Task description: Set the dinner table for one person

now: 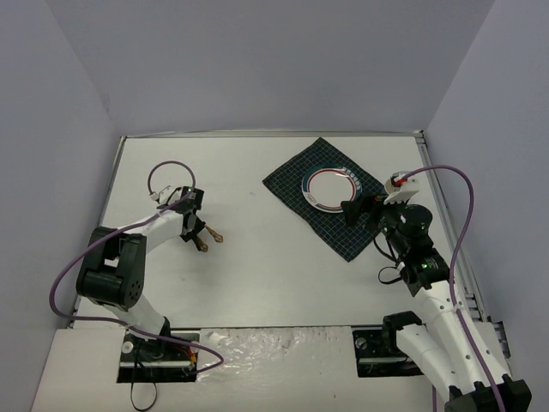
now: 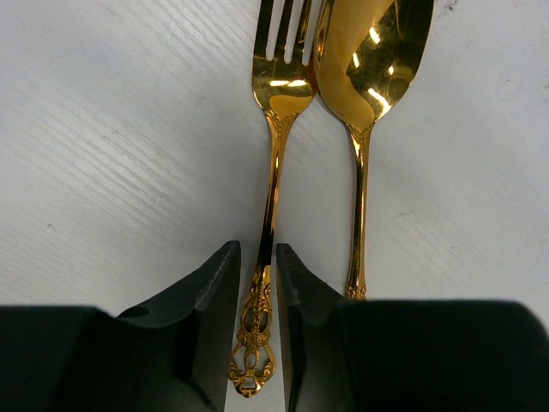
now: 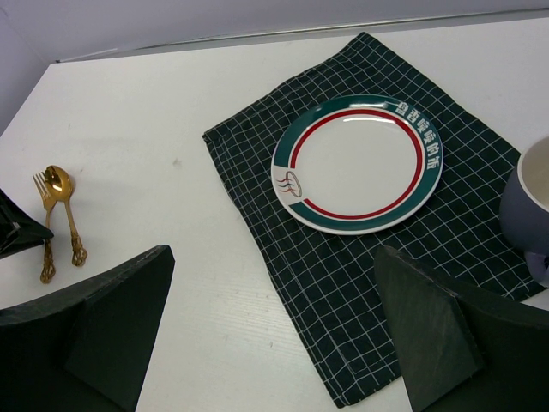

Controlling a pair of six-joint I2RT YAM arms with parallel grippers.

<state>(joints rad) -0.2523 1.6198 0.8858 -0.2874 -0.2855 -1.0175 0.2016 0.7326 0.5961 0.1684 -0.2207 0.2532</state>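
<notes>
Tabletop (image 1: 257, 283) fills the middle of the overhead view, white and bare, with the place setting off to its far right: a checked cloth (image 3: 343, 300) carrying a plate (image 3: 358, 163), and a mug (image 3: 532, 215) at the cloth's edge. The gold fork (image 2: 273, 189) and spoon (image 2: 364, 60) lie side by side on the left, well apart from the cloth.

The left gripper (image 2: 257, 257) is down over the fork's handle, its jaws narrow on either side of the ornate end; whether they actually pinch it I cannot tell. The right gripper (image 3: 273, 275) hangs near the cloth with jaws wide apart and nothing between them.

The likely trouble is the spoon. Its bowl touches the fork's tines, and its handle end runs under the edge of one finger (that finger stands between the two handles). A lift could drag or flick the spoon along. The fork is also thin and lies flat, so a hold this far back on the handle may let it pivot, droop or slip out.
</notes>
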